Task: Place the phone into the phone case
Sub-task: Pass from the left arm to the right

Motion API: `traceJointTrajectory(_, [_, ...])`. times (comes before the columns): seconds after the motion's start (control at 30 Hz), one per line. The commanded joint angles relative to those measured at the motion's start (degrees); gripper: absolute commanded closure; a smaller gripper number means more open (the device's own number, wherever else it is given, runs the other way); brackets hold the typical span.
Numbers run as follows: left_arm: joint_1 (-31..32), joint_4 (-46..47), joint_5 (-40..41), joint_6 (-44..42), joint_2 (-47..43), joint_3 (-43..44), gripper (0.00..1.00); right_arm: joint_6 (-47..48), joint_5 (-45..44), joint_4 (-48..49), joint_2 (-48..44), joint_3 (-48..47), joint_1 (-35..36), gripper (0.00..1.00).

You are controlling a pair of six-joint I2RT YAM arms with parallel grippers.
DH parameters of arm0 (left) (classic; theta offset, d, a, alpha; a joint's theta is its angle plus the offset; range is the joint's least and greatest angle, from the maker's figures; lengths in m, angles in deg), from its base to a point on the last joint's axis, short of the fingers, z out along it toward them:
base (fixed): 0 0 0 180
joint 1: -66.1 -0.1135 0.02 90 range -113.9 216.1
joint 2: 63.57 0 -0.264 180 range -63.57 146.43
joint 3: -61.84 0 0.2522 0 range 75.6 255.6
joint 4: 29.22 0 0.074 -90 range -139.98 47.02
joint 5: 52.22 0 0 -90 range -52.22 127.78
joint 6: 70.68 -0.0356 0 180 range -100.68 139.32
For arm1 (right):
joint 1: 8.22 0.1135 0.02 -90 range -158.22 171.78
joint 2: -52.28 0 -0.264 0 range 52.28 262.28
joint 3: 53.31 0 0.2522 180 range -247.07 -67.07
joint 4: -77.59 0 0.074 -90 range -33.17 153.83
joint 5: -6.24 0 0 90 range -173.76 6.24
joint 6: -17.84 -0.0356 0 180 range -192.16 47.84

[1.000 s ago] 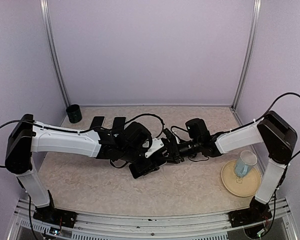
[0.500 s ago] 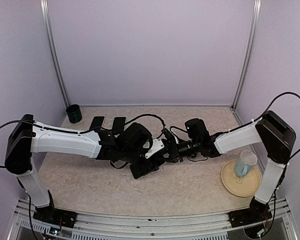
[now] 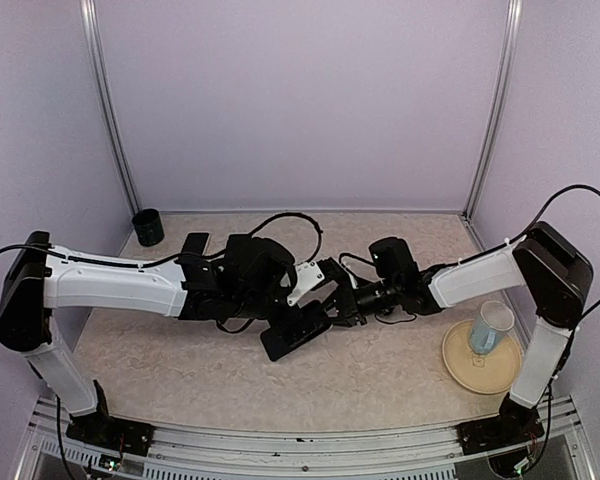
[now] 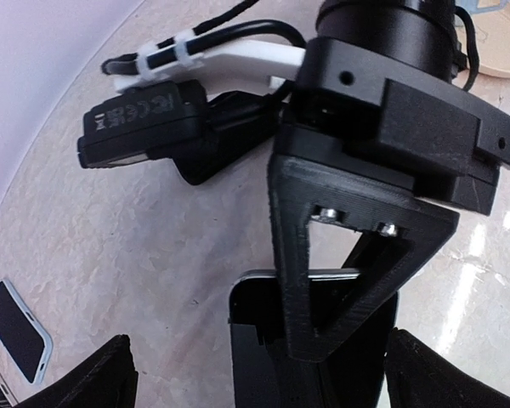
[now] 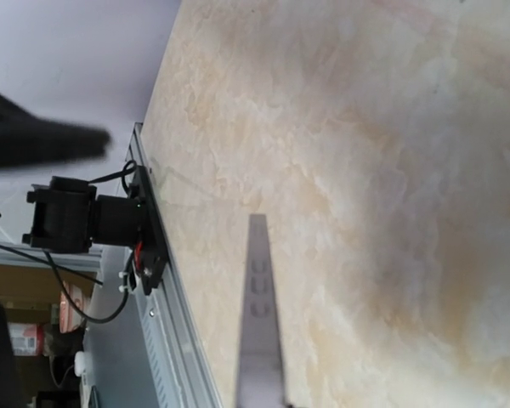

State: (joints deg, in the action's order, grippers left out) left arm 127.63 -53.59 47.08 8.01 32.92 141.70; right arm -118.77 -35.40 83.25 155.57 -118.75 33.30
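A black phone [image 3: 293,335] with a silver rim lies tilted near the table's middle. In the left wrist view it [image 4: 259,340] fills the bottom centre. I cannot tell the case apart from it. My right gripper [image 3: 330,305] is shut on the phone's far end, with one black triangular finger [image 4: 293,255] lying across its top face. The right wrist view shows the phone's thin grey edge [image 5: 258,323] end-on. My left gripper [image 3: 315,288] hovers just above the phone with its jaws wide open and empty, and its fingertips [image 4: 110,374] sit at the bottom corners.
A dark phone in a pale case [image 4: 17,331] lies on the table behind the left arm, also seen in the top view [image 3: 193,243]. A black cup [image 3: 147,227] stands far left. A tan plate [image 3: 458,362] with a pale blue cup [image 3: 492,328] sits near right.
My left gripper has risen a little over the phone, and its jaws have opened wider. The right gripper and phone have barely moved.
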Motion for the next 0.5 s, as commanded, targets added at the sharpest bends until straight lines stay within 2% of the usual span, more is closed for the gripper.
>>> traceJointTrajectory(0.0, [0.35,3.08,5.28,3.49,-3.34,-1.22,0.01,2.17,0.14,-0.68,-4.29,-0.81,-0.36,1.0])
traceJointTrajectory(0.23, [0.2,6.63,16.37,11.67,-9.67,-4.1,0.01,4.28,-1.33,-3.77,-8.38,0.68,-2.51,1.0])
traceJointTrajectory(0.47, [-0.85,5.44,20.11,18.55,-11.91,-4.33,0.01,7.73,-3.12,-6.4,-13.24,1.95,-4.54,1.0])
